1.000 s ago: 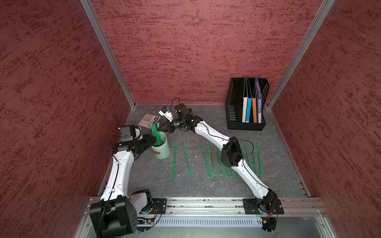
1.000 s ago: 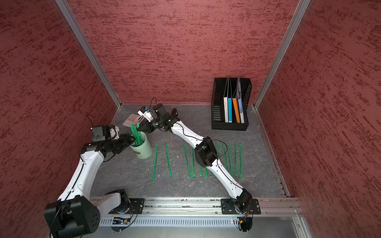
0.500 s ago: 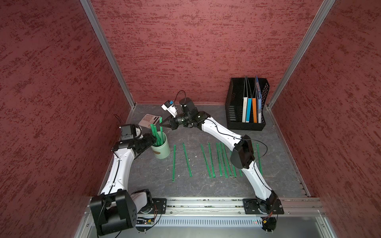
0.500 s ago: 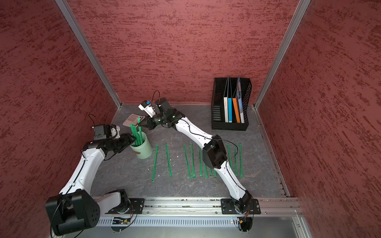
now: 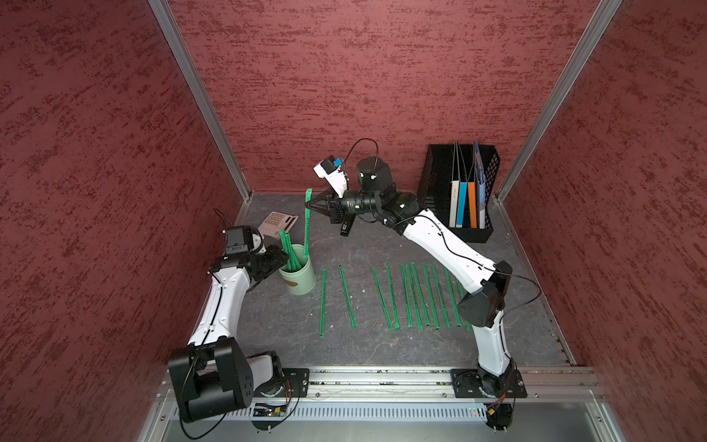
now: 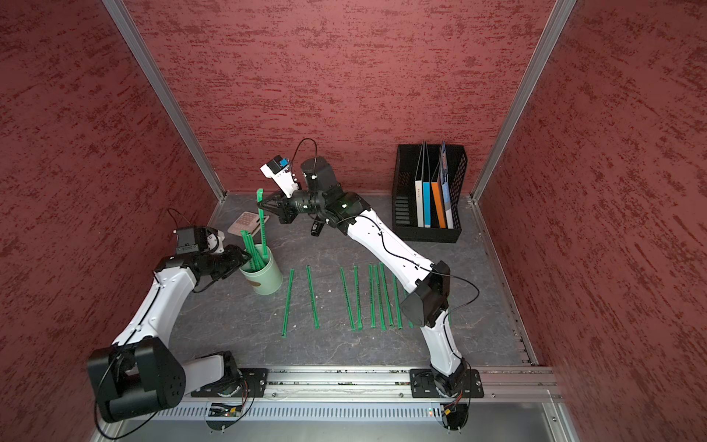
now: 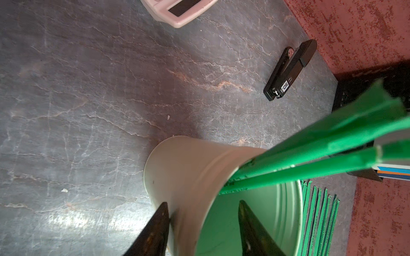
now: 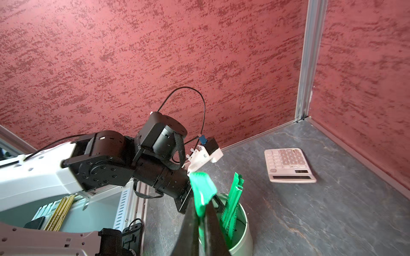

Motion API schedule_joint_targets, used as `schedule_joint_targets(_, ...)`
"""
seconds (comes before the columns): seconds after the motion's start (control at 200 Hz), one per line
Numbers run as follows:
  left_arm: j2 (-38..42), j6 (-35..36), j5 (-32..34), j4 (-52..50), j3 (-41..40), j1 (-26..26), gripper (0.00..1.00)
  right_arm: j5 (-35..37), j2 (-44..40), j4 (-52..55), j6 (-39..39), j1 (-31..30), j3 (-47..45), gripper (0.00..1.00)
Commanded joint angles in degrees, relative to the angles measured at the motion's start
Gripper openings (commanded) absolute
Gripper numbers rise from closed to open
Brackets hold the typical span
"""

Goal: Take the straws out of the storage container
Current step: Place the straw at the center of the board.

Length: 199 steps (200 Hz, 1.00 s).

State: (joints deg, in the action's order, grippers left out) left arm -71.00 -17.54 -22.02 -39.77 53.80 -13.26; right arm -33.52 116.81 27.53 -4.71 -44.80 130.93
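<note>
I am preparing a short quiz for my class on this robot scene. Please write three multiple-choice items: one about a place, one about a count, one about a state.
1. Where does the calculator lie?
A. inside the file rack
B. on the table, beyond the cup
C. under the right arm's base

2. How many straws does the right pincer hold?
A. none
B. one straw
C. five

3. How is the left pincer?
A. shut on a straw
B. resting on the calculator
C. open, astride the cup's rim

Answers:
1 B: both top views show it past the cup.
2 B: a single one stands in its closed jaws.
3 C: the left wrist view shows one finger inside the cup and one outside.
</note>
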Motion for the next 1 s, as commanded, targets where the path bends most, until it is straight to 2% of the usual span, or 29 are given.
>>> schedule_joint_targets(0.0, -1.18, 1.43, -0.77, 1.00, 2.80, -0.45, 0.43, 6.32, -3.43, 7.36, 2.91, 0.10, 1.88, 0.02)
schedule_joint_targets(0.105, -2.57, 2.06, -0.94, 0.83, 4.22, -0.45, 0.36, 9.63, -5.46, 11.67, 4.00, 0.15, 1.40, 0.03)
schedule_joint_targets(0.306, -5.61, 4.88, -2.29, 0.00, 6.54, -0.45, 0.34, 16.25, -7.64, 20.61, 4.37, 0.15, -0.77, 0.02)
schedule_joint_targets(0.561, -11.29, 7.68, -3.64, -1.54, 10.47, -0.62, 0.15, 17.90, -12.74, 19.51, 2.43, 0.15, -14.14, 0.02)
schedule_joint_targets(0.766, -14.31, 8.24, -3.45, -2.26, 13.35, -0.65, 0.14, 18.30, -13.89, 19.29, 2.07, 0.15, -18.94, 0.02)
schedule_joint_targets(0.992, -13.05, 10.03, -2.09, -5.48, 16.11, -0.72, 0.14, 18.67, -11.27, 20.19, 2.17, 0.82, -21.86, 0.02)
